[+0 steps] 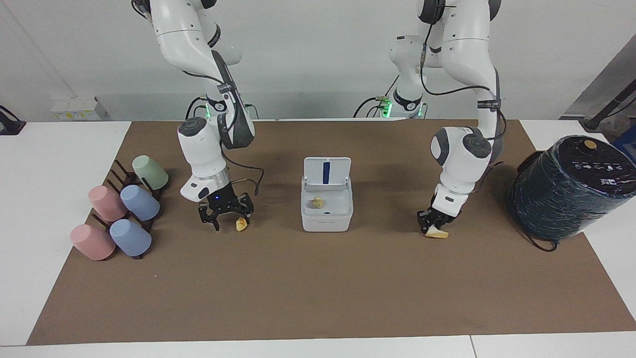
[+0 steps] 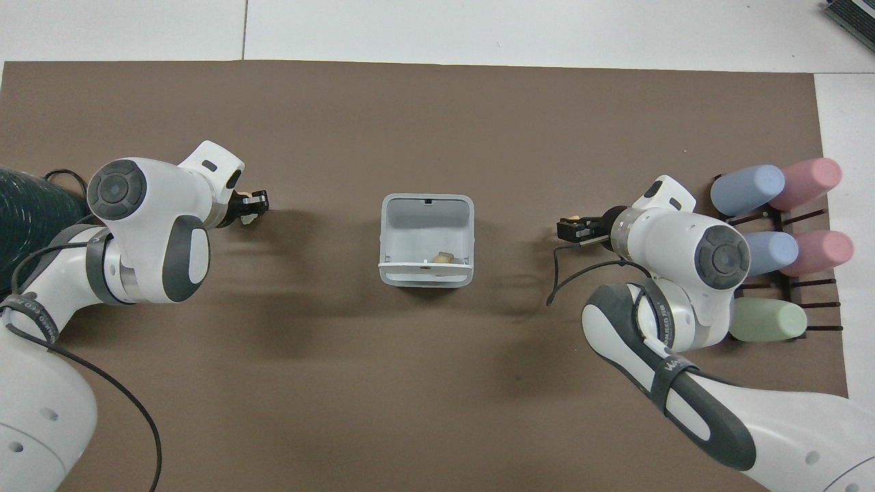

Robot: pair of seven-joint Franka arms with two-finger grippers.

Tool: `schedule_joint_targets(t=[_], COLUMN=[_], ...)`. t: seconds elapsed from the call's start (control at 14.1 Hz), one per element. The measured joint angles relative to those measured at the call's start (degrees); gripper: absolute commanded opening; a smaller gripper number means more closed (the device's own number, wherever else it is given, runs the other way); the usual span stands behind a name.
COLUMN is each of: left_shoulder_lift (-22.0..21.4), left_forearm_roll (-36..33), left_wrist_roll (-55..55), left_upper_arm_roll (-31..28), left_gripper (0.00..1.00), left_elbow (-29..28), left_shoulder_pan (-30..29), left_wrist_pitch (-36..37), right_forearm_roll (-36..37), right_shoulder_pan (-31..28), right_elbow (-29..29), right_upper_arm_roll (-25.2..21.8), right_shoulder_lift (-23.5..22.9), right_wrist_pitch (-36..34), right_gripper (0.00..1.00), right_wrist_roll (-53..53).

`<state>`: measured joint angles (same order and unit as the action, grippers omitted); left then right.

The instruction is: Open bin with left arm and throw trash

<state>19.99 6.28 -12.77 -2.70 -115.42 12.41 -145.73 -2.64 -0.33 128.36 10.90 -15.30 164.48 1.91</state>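
The white bin [image 1: 326, 217] stands mid-mat with its lid [image 1: 327, 172] upright, blue stripe showing. One pale-yellow nugget [image 1: 317, 202] lies inside; it also shows in the overhead view [image 2: 443, 257]. My right gripper [image 1: 226, 219] is open and low at the mat, toward the right arm's end from the bin. A second nugget [image 1: 242, 224] lies at its finger nearest the bin. My left gripper [image 1: 431, 226] is down at the mat, toward the left arm's end, closing on the flat wedge [image 1: 437, 233]. In the overhead view the left gripper [image 2: 254, 203] hides most of the wedge.
A rack of pastel cups [image 1: 124, 214] lies at the right arm's end of the mat, close to the right arm. A large dark wrapped cylinder [image 1: 566, 186] stands at the left arm's end. The brown mat [image 1: 318, 288] covers the table.
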Motion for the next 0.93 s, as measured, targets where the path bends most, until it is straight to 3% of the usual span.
schedule_joint_targets(t=[0.07, 0.14, 0.21, 0.36, 0.64, 0.93], left_shoulder_lift=[0.0, 0.01, 0.01, 0.21, 0.58, 0.54], left_forearm_roll=[0.0, 0.0, -0.01, -0.01, -0.01, -0.01], left_wrist_roll=[0.04, 0.04, 0.12, 0.19, -1.41, -10.34], left_upper_arm_roll=[0.06, 0.1, 0.15, 0.26, 0.41, 0.56], left_gripper=[0.1, 0.05, 0.02, 0.02, 0.02, 0.02], left_elbow=[0.09, 0.26, 0.55, 2.41, 13.85, 22.74], left_shoulder_pan=[0.04, 0.05, 0.08, 0.7, 3.81, 9.32], left_wrist_pitch=[-0.04, -0.04, -0.04, 1.32, 14.42, 24.47], right_forearm_roll=[0.03, 0.06, 0.06, 0.06, 0.06, 0.06], right_shoulder_pan=[0.02, 0.03, 0.03, 0.17, 0.22, 0.22], right_elbow=[1.41, 2.44, 3.01, 3.15, 3.16, 2.54], right_upper_arm_roll=[0.09, 0.18, 0.3, 0.5, 0.59, 0.59], right_shoulder_lift=[0.01, 0.03, 0.07, 0.4, 0.77, 1.5], right_wrist_pitch=[2.28, 3.66, 4.42, 4.63, 4.65, 4.96], right_gripper=[0.42, 0.16, 0.01, 0.0, 0.0, 0.0], right_wrist_roll=[0.01, 0.02, 0.01, 0.02, -0.01, -2.59])
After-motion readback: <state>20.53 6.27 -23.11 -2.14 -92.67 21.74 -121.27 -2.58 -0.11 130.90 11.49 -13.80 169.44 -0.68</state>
